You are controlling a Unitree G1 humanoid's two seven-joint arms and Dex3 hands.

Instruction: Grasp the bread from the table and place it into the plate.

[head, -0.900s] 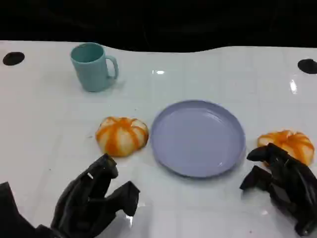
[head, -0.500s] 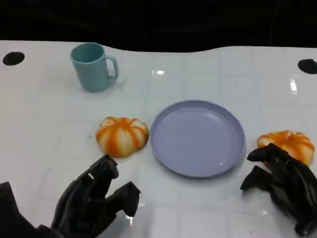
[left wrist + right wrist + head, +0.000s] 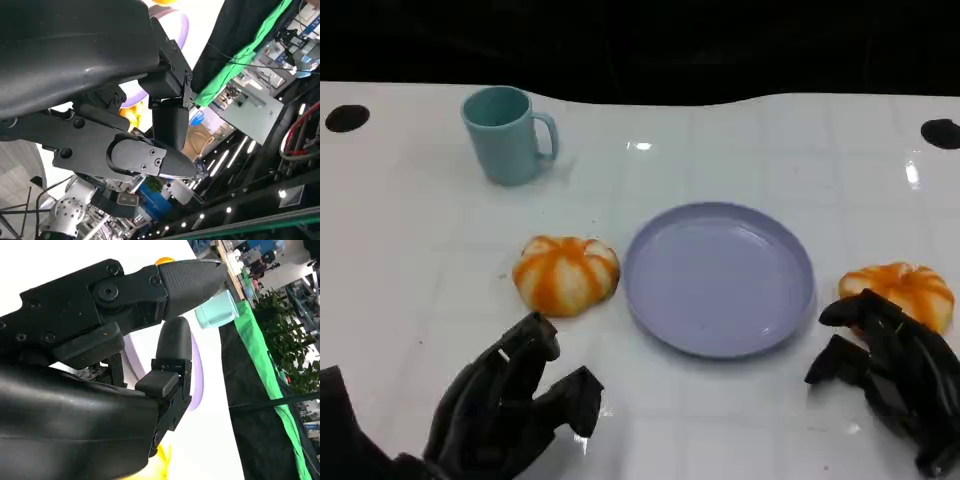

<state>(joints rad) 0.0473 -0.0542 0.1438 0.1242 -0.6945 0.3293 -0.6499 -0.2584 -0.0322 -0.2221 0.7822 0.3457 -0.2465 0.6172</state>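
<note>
Two orange-striped round breads lie on the white table: one just left of the lavender plate, the other off the plate's right rim. The plate holds nothing. My right hand sits low at the near right, fingers apart, with its fingertips beside the near-left edge of the right bread; it holds nothing. My left hand hovers at the near left, short of the left bread, fingers nearly closed and empty. In the right wrist view, black fingers cross in front of the plate's edge.
A teal mug stands at the back left, well away from both hands; it also appears in the right wrist view. Black round holes mark the table's far corners. Behind the table is a dark backdrop.
</note>
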